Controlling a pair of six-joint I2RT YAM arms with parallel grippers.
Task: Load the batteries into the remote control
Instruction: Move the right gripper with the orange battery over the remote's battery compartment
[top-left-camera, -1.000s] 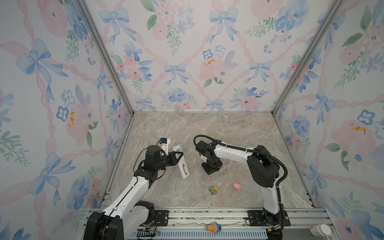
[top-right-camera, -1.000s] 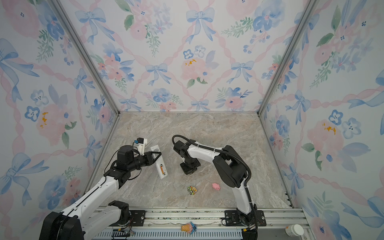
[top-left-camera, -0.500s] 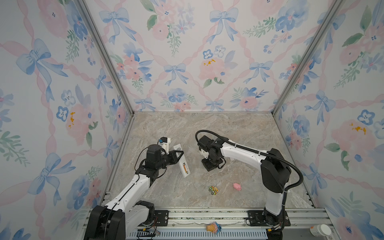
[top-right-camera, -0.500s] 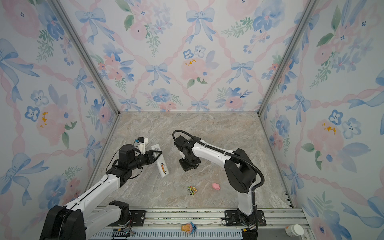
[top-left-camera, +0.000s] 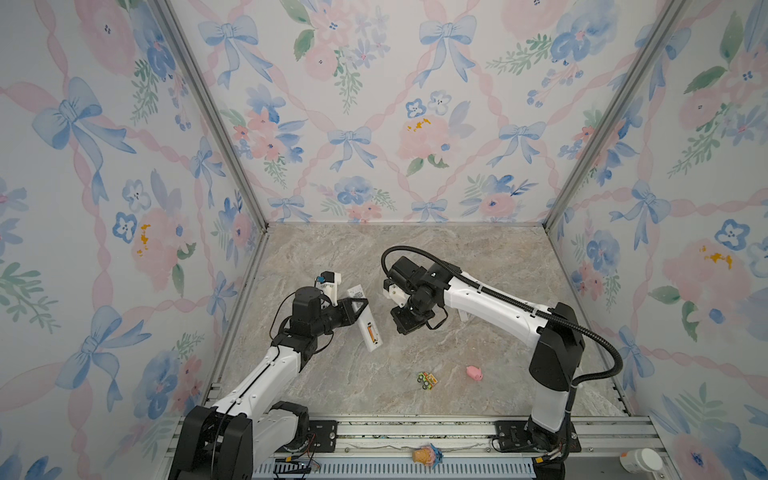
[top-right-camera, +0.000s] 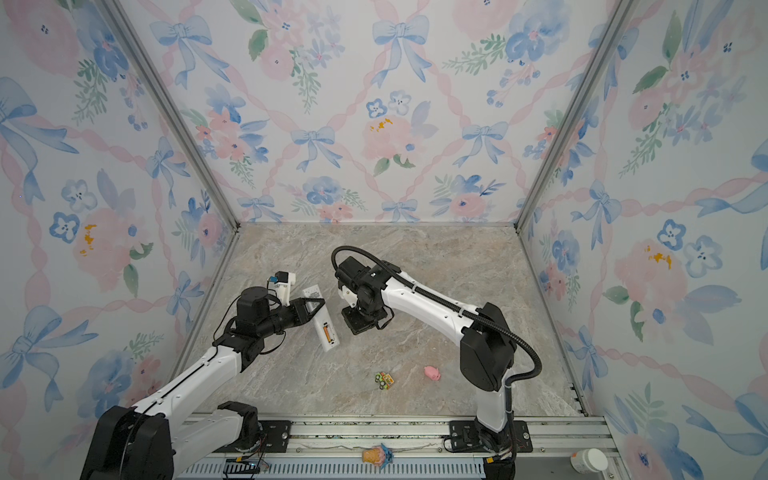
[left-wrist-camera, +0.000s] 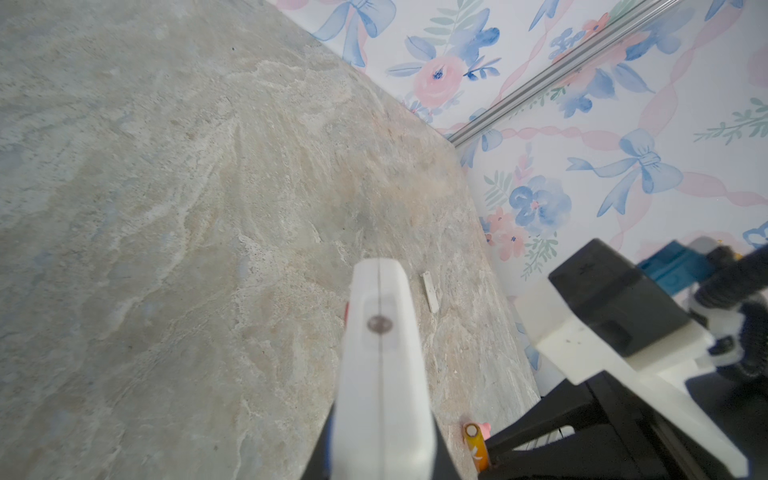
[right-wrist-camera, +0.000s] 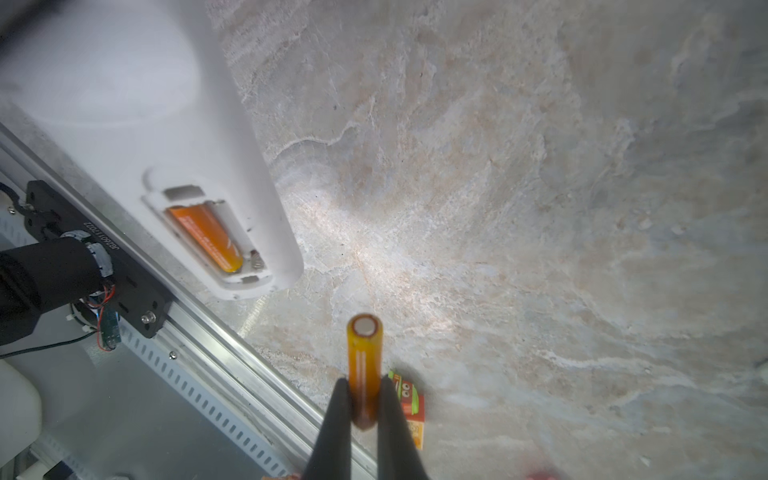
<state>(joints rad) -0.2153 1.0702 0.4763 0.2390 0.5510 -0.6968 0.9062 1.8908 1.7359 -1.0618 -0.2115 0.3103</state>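
Near remote control edge: battery in right fingers, gap between.

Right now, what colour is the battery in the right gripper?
Orange; the battery shows best in the right wrist view.

A robot test cell in a lab, dressed up as a room: floral bow wallpaper covers panels at 9, 12 and 3 o'clock, joined by bare aluminium posts. The marble-look counter ends at 6 o'clock in a slotted metal rail, with a left arm and a right arm bolted to it, cables exposed
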